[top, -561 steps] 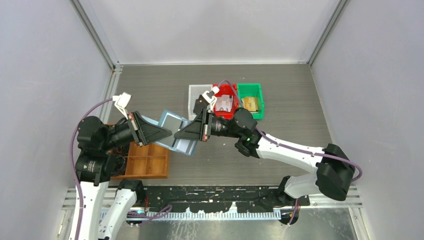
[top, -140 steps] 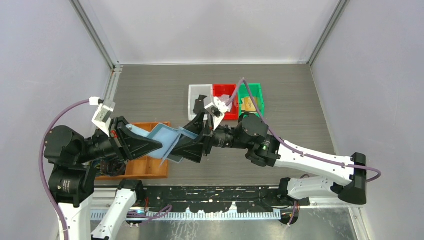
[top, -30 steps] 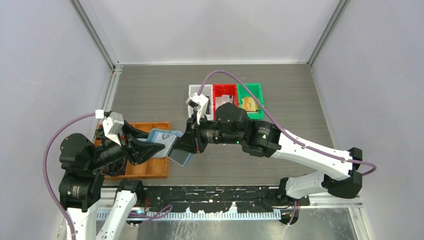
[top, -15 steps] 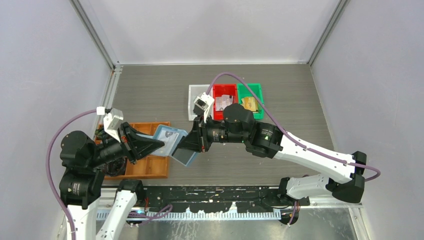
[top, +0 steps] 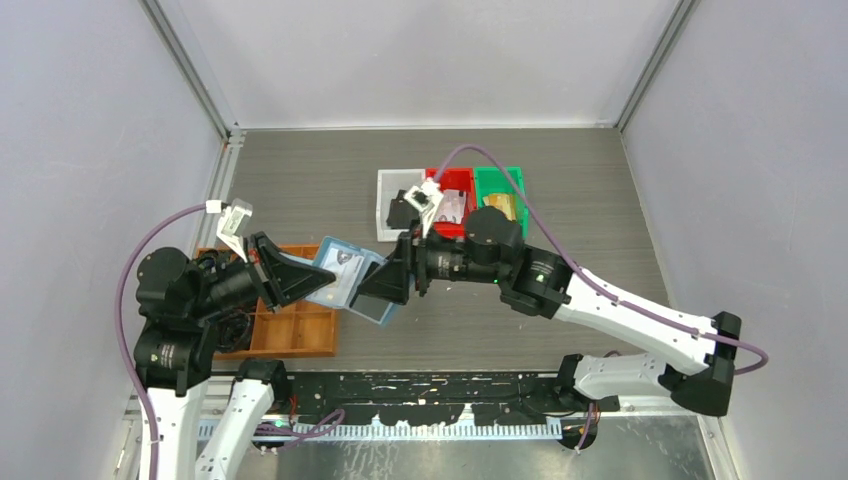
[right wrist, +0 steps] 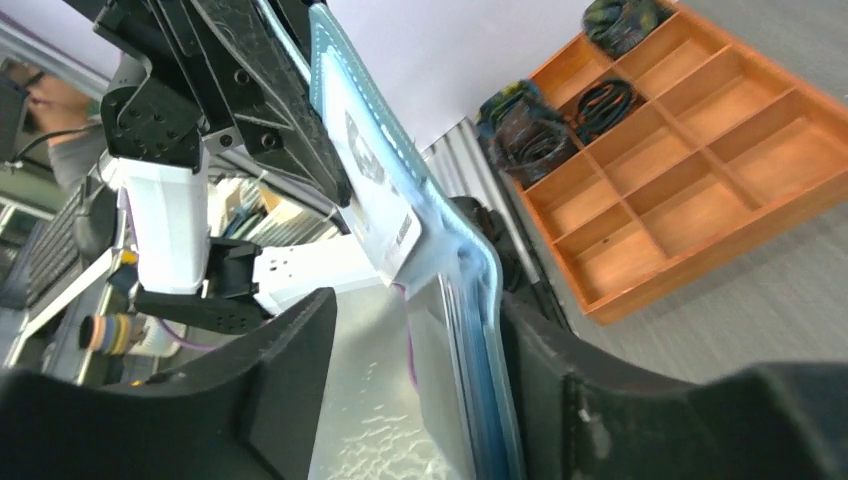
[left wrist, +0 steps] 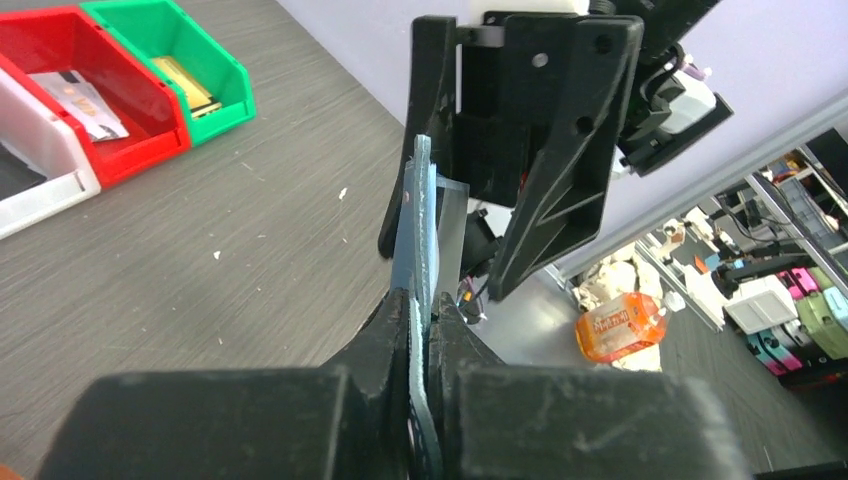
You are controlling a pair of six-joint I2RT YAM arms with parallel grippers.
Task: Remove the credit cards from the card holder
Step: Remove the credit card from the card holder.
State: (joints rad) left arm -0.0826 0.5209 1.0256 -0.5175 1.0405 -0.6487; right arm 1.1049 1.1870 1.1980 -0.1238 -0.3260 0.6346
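Widest, the grey desk [top: 580, 200]. At its near left, a brown wooden tray [top: 300, 328] of compartments, a few with dark coiled things [right wrist: 545, 140] inside. Toward the back, in a touching row: white bin [top: 382, 185], red bin [top: 465, 178], green bin [top: 503, 178]. In the red one, a pale card-like slip [left wrist: 80, 95].

Up off the desk, between tray and bins: the card holder [top: 338, 268], opened out and tilted. Clamped at its left edge by the left fingers [top: 300, 278], pressed tight on the teal material with no gap. At the other side, the right fingers [top: 388, 282], parted around the free flap: one against the blue edge, the other apart from it, so released rather than gripping. Not yet out of the pocket: a pale printed credit card [right wrist: 378, 205], barcode at one corner. Under it in the top view, a darker panel [top: 372, 308]; card or pocket window, cannot tell.

Likely trouble:
- Held by one thin edge only, so may swing or fold shut and hide the pocket mouth.
- May slip from the left clamp under a hard pull on a tightly seated card.
- Closing on card and flap together would drag the holder, not the card.
- A freed card could drop into the tray.
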